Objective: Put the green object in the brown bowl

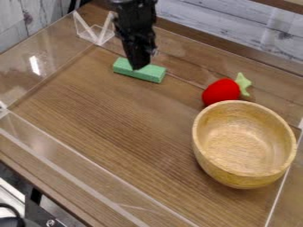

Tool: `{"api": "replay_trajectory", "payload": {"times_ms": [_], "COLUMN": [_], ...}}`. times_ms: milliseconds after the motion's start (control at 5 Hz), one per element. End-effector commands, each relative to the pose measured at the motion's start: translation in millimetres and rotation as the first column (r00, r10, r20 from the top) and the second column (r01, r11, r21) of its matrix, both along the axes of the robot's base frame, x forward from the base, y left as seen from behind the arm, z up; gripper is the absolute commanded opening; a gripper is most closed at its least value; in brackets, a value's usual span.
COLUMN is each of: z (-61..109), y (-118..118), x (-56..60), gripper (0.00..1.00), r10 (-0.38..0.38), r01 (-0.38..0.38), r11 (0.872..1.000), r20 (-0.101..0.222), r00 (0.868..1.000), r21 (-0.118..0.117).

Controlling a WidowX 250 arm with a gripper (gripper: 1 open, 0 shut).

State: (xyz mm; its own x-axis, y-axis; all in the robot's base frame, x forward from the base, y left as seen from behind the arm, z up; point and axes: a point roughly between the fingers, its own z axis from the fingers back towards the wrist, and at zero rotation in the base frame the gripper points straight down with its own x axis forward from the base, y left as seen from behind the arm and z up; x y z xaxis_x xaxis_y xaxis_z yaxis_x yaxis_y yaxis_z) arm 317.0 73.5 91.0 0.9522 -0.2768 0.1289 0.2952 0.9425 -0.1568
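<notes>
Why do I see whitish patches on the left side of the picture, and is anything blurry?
In the camera view, the patches are glare on the clear plastic wall; the gripper looks slightly smeared, while the green object and brown bowl stay fairly sharp.

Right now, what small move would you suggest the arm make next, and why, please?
Probably open the jaws and come back down over the green block. The gripper looks shut and empty just above it, while the block lies flat on the wooden table and the brown bowl is empty, off to the right.
</notes>
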Motion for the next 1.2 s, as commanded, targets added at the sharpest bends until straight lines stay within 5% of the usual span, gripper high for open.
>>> {"api": "replay_trajectory", "payload": {"times_ms": [0,200,400,600,800,1000], "z": [14.4,-7.9,-12.9,-9.7,-21.3,-8.9], "y": [1,8,13,20,16,8], "x": [8.0,7.9,27.7,36.0,45.6,54.2], "gripper": [0.0,1.0,0.0,0.0,1.0,0.0], "r10": [-0.006,-0.026,0.056,0.082,0.078,0.079], "r01": [0.005,0.025,-0.056,-0.082,-0.078,-0.078], "r11": [1.0,1.0,0.998,0.997,0.997,0.997], "r20": [0.066,0.043,0.067,0.094,0.079,0.102], "r00": [0.998,0.999,0.996,0.992,0.994,0.992], "r21": [0.012,0.009,0.001,-0.003,-0.001,-0.005]}}
